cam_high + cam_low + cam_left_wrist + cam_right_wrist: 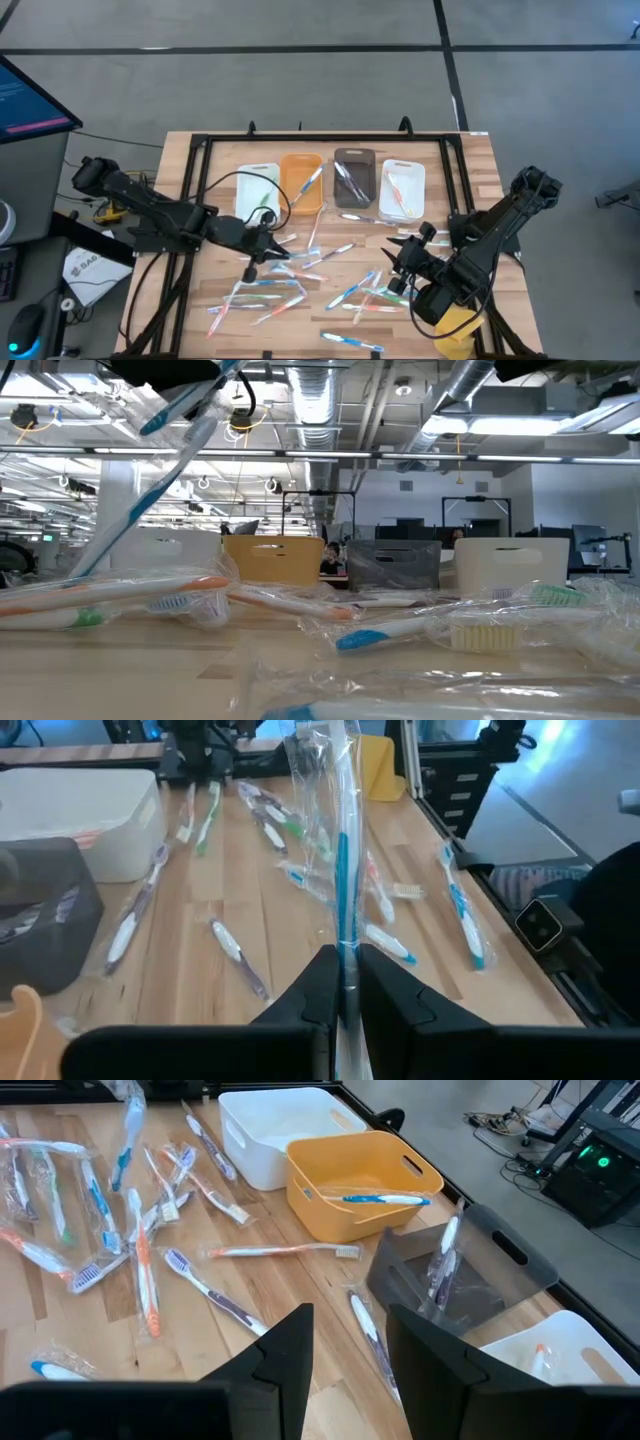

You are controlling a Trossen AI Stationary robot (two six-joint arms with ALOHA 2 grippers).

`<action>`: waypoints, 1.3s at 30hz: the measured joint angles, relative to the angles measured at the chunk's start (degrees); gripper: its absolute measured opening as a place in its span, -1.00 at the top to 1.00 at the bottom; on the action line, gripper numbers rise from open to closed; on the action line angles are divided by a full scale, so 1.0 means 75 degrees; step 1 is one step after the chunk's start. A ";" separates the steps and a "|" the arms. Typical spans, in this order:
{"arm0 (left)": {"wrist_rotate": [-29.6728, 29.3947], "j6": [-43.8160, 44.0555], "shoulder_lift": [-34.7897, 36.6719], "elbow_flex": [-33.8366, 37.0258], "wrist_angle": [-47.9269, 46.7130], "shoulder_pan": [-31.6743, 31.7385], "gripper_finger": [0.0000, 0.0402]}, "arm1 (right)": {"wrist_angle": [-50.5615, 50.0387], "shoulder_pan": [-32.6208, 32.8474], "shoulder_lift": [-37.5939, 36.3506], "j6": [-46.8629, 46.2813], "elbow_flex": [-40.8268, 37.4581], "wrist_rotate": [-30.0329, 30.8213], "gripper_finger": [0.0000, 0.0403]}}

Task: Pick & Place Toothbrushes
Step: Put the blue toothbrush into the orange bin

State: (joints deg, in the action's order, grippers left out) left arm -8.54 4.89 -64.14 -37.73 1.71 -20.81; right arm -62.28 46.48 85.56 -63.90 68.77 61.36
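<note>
Several toothbrushes in clear wrappers lie scattered flat on the wooden table. Some lie in the orange bin, the grey bin and the right white bin. My left gripper hovers left of the table's middle, shut on a wrapped blue-and-white toothbrush. In the low view this toothbrush slants down from the picture's top. My right gripper stands open above the table's right part, with nothing between its fingers. My left gripper pinches the wrapped toothbrush's handle between its two fingers, wrapper and all. The fingers come from the table's left, slanting a little downward, and lie along the brush, which sticks out ahead of them. The brush is tilted above the table; its lower end is hidden.
A second white bin stands left of the orange one in the row at the far side. A yellow lump sits at the near right corner under my right arm. A black frame borders the table's far edge and its sides.
</note>
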 joint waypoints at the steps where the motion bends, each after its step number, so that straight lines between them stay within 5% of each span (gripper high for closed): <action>1: 0.0001 -0.0001 0.0072 0.0006 0.0068 -0.0001 0.91 | 0.0000 0.0000 0.0000 -0.0003 0.0000 0.0000 0.39; 15: -0.0901 -0.0627 0.1051 0.0006 0.1325 -0.0012 0.91 | 0.0602 -0.0298 0.0000 0.0147 0.0000 0.0242 0.39; 24: -0.0897 -0.0847 0.0771 0.0000 0.2377 0.0088 0.91 | 0.3082 -0.1058 0.0000 0.3129 0.0000 0.0152 0.08; 32: -0.0894 -0.0825 0.0542 0.0003 0.2500 0.0253 0.90 | 0.5660 -0.1750 0.0000 0.5720 0.0000 -0.1330 -0.20; 39: -0.0888 -0.0840 0.0542 0.0003 0.2889 0.0250 0.90 | 0.6157 -0.2331 0.0136 0.6070 0.0009 -0.2369 -0.19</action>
State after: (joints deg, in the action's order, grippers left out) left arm -15.20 -1.41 -60.07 -37.71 23.38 -18.94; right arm -16.10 29.00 86.58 -18.37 68.84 43.59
